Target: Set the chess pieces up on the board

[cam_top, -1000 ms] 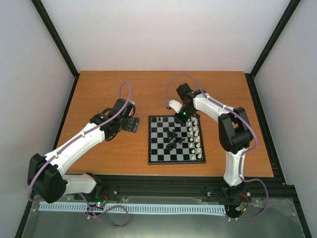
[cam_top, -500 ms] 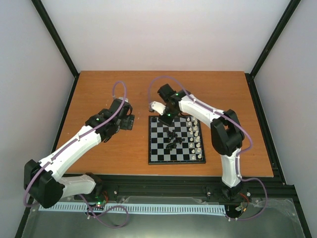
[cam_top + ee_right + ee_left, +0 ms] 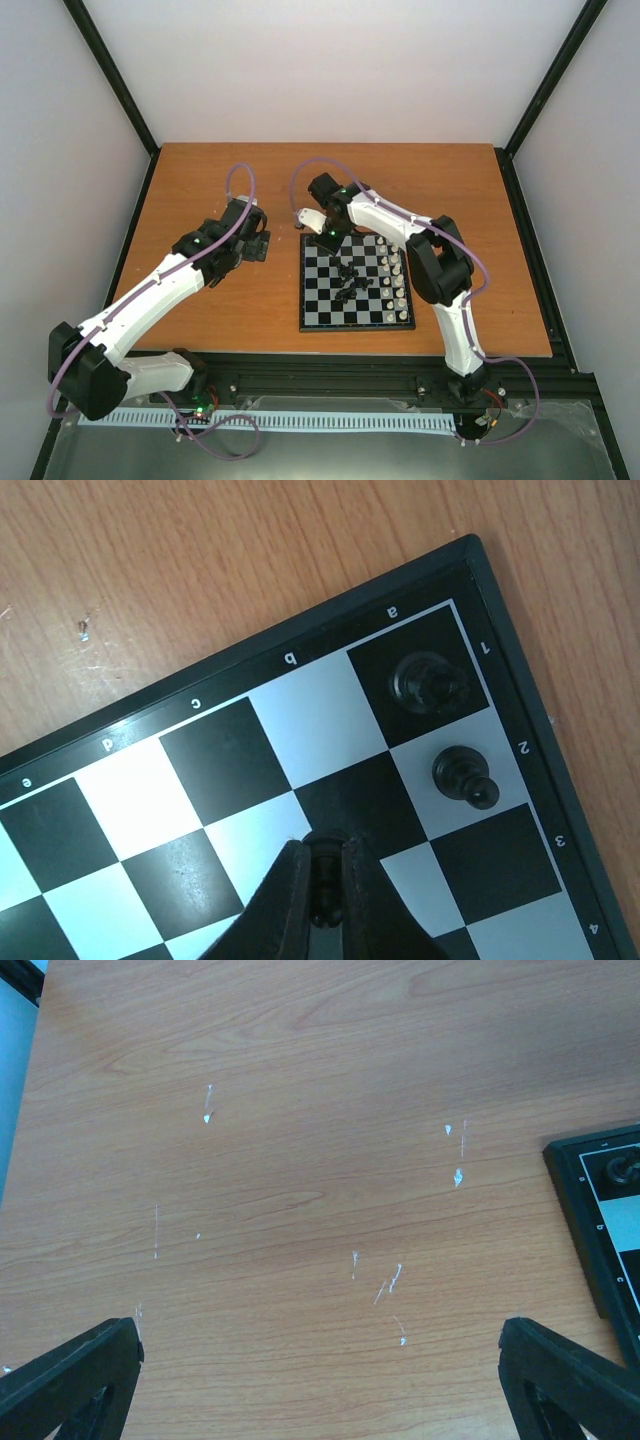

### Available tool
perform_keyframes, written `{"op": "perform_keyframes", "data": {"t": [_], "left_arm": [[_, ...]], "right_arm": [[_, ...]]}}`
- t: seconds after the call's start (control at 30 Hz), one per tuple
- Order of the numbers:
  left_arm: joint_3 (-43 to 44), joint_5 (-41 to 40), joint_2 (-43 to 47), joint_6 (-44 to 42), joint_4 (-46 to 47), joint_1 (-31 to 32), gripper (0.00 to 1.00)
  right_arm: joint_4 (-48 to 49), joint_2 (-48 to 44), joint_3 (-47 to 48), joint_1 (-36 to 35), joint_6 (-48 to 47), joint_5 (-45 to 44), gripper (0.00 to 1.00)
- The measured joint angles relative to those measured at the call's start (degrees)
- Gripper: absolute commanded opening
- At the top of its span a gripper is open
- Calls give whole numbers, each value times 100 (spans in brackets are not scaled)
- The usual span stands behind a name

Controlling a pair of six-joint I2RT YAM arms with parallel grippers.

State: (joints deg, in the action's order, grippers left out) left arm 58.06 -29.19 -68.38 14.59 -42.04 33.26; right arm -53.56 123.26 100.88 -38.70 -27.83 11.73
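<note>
Looking down from above, the view shows an orange-brown wooden table [image 3: 450,190] inside a booth with pale, plain walls [image 3: 330,70] and black frame posts [image 3: 115,80] running up its back corners. A black rail [image 3: 330,385] along the near edge carries two white-and-black arms, each trailing a purple cable [image 3: 240,185].

The chessboard [image 3: 325,300] lies flat on the table, right of centre, its squares black and light grey inside a thin black border. White chessmen [image 3: 398,280] stand in two lines down its right side. Black chessmen [image 3: 347,280] sit bunched near its middle.

The left gripper [image 3: 262,243] hangs over bare wood just left of the board, its two black fingers [image 3: 70,1380] spread wide with nothing between them. Its wrist camera shows woodgrain marked by small pale scratches [image 3: 390,1280] (a corner of the board shows at the right edge).

The right gripper [image 3: 325,240] is over the board's far left corner, its fingers [image 3: 290,910] pressed together. A dark shape sits in the slit between them; whether it is a piece cannot be told. Just beyond the fingertips, one black piece [image 3: 428,680] stands on the dark corner square and another [image 3: 462,777] on the light square beside it. White letters and digits run along the border.
</note>
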Motion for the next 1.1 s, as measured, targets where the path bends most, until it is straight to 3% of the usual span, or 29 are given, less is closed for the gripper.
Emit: {"op": "perform_keyframes", "data": {"t": [0.8, 1.1], "left_arm": [[0, 9, 0, -2, 0, 0, 100], [0, 24, 0, -2, -2, 0, 100]], "right_arm": [[68, 350, 157, -2, 4, -138, 4], [94, 350, 157, 0, 39, -203, 18]]}}
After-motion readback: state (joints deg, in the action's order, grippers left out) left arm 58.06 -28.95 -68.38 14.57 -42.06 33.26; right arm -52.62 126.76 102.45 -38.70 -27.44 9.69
